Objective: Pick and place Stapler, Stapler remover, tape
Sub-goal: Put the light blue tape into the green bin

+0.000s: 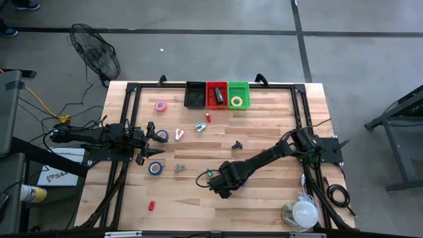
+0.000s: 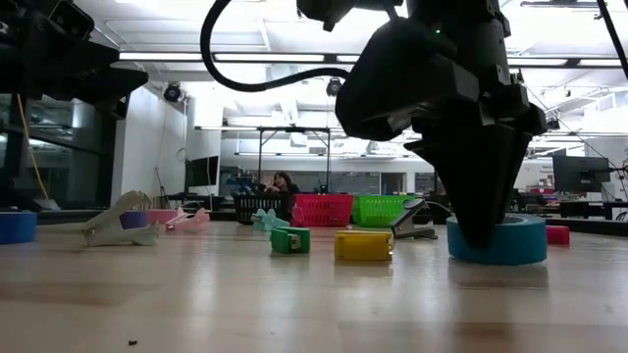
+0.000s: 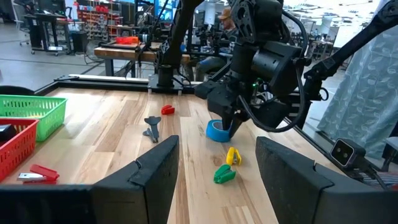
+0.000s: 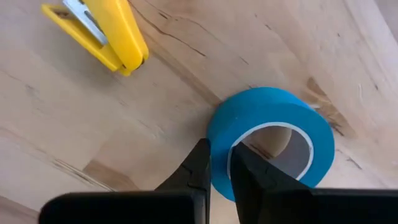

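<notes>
Near the front middle of the table [image 1: 264, 198], the right gripper [image 4: 219, 163] has its two fingers pinched on the wall of a blue tape roll [image 4: 270, 140], one finger outside the ring and one inside the hole. The roll lies flat on the wood, its hole facing up, so the band stands upright between the fingers and a straight lift looks like the likely next move. A yellow stapler [image 4: 102, 31] lies just beside it, not touching, with a green one [image 2: 290, 239] close by. The right arm reaches in low from the table's right side, wrist tipped down over the roll. The left gripper [image 1: 157, 136] waits well apart on the left side, fingers spread and empty. Three bins, black [image 1: 195, 96], red [image 1: 216, 86] and green [image 1: 238, 86], sit at the far edge.
</notes>
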Robot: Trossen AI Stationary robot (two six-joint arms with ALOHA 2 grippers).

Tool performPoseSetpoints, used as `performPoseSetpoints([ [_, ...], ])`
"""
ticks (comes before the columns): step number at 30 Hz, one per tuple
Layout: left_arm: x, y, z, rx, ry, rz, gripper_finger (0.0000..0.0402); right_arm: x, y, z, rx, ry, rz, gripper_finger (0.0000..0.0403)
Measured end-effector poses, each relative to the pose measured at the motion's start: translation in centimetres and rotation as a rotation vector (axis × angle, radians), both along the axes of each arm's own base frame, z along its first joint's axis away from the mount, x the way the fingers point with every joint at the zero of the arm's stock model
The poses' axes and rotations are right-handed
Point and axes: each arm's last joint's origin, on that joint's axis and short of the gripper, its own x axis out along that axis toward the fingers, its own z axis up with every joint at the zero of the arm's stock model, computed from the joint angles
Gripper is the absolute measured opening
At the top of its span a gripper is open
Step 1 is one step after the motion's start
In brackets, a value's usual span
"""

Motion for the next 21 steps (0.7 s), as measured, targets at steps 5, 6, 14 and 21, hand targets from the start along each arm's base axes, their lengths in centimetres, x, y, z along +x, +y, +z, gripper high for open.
performPoseSetpoints([
  [5, 0.0, 0.0, 0.0, 0.000, 0.000, 0.000, 0.0211, 0.0, -1.6, 1.9, -0.017, -0.034, 0.029, 0.0027],
  [6, 0.0, 0.0, 0.0, 0.000, 0.000, 0.000, 0.0211, 0.0, -2.0, 2.4, -0.026, -0.036, 0.032, 0.0027],
  [14, 0.0, 0.0, 0.0, 0.000, 0.000, 0.000, 0.0211, -1.2, -7.5, 6.9, -0.116, -0.034, 0.045, 0.0027],
  [21, 0.0, 0.0, 0.0, 0.000, 0.000, 0.000, 0.0211, -2.3, -14.4, 11.1, -0.248, -0.125, -0.002, 0.0028],
])
